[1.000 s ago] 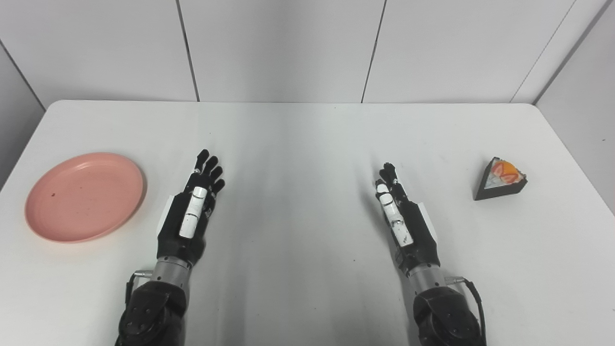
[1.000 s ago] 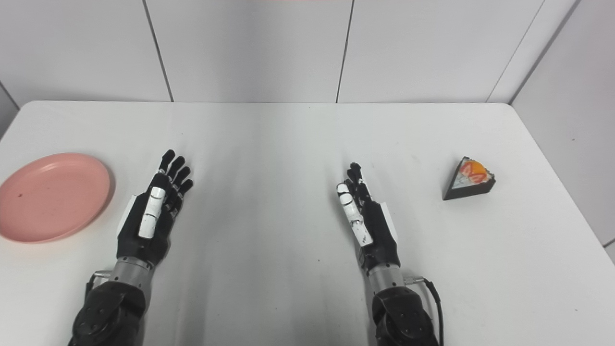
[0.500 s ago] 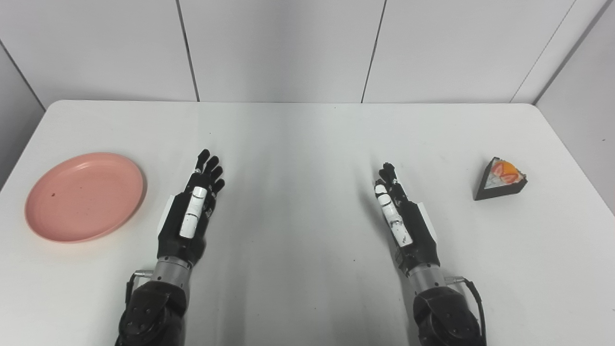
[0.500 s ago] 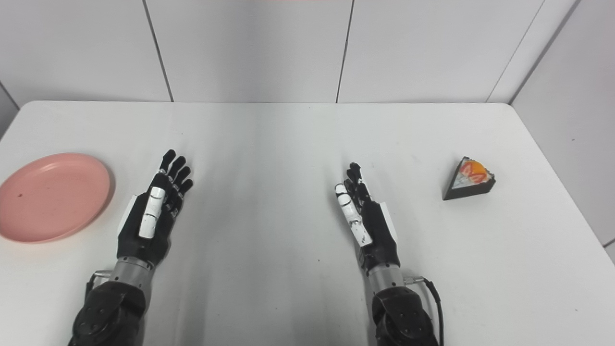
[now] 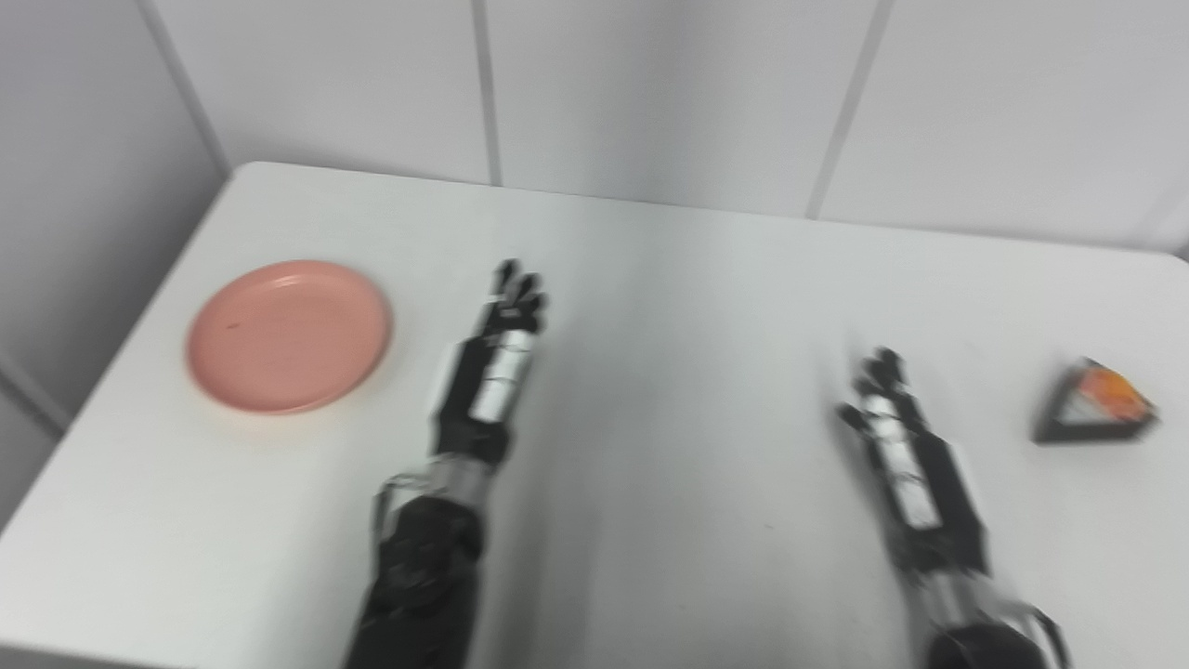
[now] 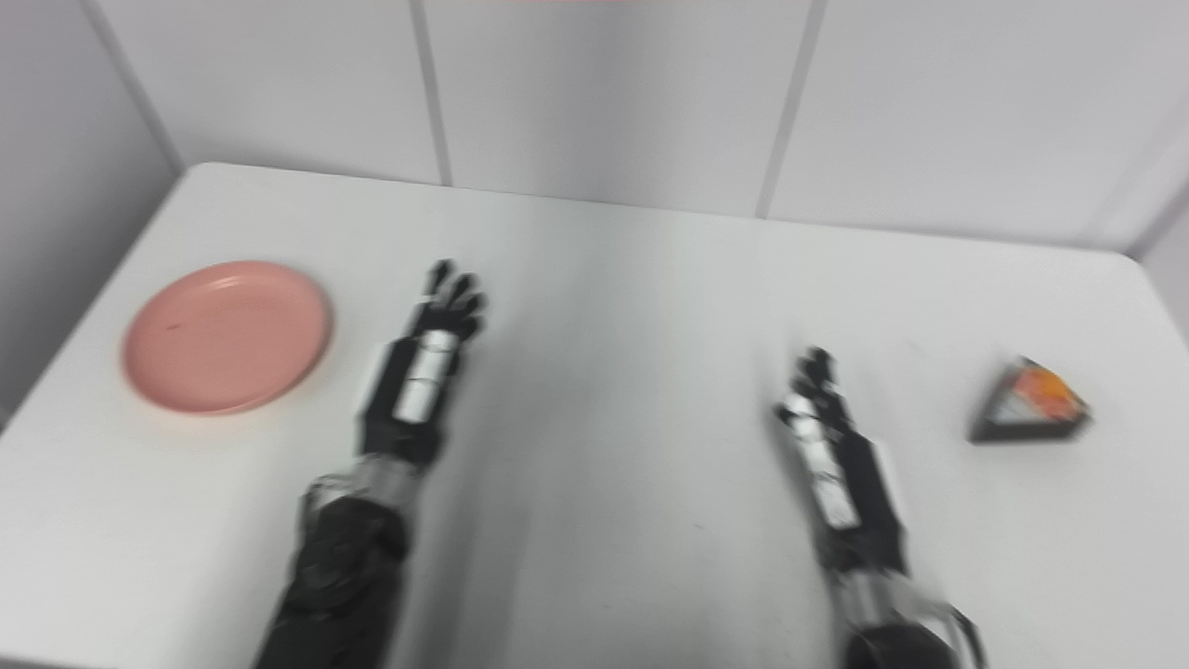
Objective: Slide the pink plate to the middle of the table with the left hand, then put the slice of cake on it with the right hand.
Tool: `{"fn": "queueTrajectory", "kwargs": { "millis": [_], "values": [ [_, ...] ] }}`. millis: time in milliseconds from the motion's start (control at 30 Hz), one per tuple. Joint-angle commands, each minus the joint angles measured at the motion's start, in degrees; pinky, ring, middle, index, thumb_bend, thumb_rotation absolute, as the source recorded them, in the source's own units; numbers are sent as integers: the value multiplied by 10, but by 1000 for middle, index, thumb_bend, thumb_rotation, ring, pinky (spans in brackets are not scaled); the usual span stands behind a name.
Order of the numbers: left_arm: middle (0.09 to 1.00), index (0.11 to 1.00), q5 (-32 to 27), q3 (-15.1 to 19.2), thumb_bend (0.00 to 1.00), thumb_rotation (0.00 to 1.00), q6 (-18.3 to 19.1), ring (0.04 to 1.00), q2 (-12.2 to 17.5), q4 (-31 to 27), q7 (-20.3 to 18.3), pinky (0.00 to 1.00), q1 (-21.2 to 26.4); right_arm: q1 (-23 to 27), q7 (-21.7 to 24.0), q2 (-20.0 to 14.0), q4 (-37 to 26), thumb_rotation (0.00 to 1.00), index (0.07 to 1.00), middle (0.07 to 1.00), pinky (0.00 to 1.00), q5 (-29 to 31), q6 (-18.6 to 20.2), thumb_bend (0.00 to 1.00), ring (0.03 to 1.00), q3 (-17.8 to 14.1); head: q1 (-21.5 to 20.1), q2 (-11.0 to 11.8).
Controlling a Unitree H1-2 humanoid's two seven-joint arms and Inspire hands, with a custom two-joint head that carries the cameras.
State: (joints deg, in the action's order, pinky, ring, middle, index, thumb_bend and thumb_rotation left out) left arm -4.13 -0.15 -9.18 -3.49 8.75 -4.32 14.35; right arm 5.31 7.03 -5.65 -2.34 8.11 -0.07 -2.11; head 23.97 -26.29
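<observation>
1. Two hands sit in the lower half of the frame, both blurred. The left hand [image 5: 489,381], lower centre-left, is released with fingers stretched forward, holding nothing. The right hand [image 5: 906,465], lower right, likewise looks spread and empty.
2. At mid-left the pink plate [image 5: 289,335] lies flat on the white surface [image 5: 669,307], just beside the left hand but apart from it, near the surface's left edge and not yet at the middle.
3. At the right edge of the frame the slice of cake [image 5: 1094,404], dark-sided with an orange topping, stands on the surface, near the right hand and untouched.
4. Likely risks: pressing on the plate's near rim could tip it instead of sliding it; a push aimed leftward could send it off the nearby edge; a loose pinch might topple the wedge of cake.
</observation>
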Motion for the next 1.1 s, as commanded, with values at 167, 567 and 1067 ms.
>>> {"fn": "queueTrajectory", "kwargs": {
  "millis": [167,567,1067],
  "values": [
    [983,1000,63,23,766,976,-12,984,38,-40,46,1000,56,6,7,-6,7,849,1000,1000,1000,16,-32,594,1000,-13,29,22],
    [952,974,50,110,783,998,50,967,91,-112,99,989,88,13,15,-8,47,857,1000,1000,1000,24,-64,593,1000,-16,63,57],
    [871,889,33,197,811,1000,96,870,188,-113,117,861,84,13,23,-3,53,815,1000,1000,1000,44,-64,564,1000,-23,86,67]
  ]
}}
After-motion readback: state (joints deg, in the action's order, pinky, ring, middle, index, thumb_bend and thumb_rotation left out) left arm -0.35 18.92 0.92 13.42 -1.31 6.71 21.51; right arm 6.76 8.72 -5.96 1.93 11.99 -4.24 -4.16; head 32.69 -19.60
